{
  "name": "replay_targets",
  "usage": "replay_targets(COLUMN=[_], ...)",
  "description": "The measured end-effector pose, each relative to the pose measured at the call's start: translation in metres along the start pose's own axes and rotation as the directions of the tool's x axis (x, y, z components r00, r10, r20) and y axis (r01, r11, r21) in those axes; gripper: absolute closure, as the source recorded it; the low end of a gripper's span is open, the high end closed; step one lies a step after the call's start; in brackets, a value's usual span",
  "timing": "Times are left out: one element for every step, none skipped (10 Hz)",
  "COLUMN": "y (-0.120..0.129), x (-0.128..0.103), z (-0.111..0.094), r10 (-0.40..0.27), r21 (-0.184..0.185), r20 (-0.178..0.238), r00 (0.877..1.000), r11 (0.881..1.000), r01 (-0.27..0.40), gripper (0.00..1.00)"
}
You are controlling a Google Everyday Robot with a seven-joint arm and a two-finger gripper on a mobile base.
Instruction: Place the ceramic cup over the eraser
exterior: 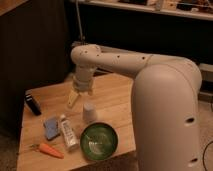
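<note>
The ceramic cup (89, 112) is small and whitish and stands upside down on the wooden table (115, 107), just behind the green bowl. The eraser (33, 105) is a small black block lying near the table's left edge. My gripper (76, 97) hangs from the white arm well above the table, a little up and left of the cup and to the right of the eraser. It holds nothing that I can see.
A pale blue pad (51, 127), a white printed tube (67, 133) and an orange carrot (48, 150) lie at the front left. A green bowl (99, 141) sits at the front edge. My large white arm covers the table's right side.
</note>
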Motion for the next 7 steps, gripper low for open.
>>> replay_targets(y=[-0.009,-0.017,-0.03,-0.035,-0.034,-0.03,-0.027], x=[0.012,0.024,0.042,0.049,0.052,0.05,0.048], z=[-0.001,-0.002,-0.003,-0.002,-0.001,-0.001,-0.002], r10=[0.03,0.063,0.12,0.153,0.176,0.19,0.199], r21=[0.029,0.061,0.116,0.156,0.198,0.229,0.238], r20=[-0.013,-0.019,-0.021,-0.018,-0.009,0.004,0.018], r00=[0.999,0.998,0.993,0.988,0.984,0.982,0.98], r11=[0.999,0.996,0.986,0.977,0.965,0.956,0.951], r01=[-0.03,-0.062,-0.117,-0.148,-0.171,-0.185,-0.197], gripper=[0.2,0.2,0.2,0.2,0.2,0.2,0.2])
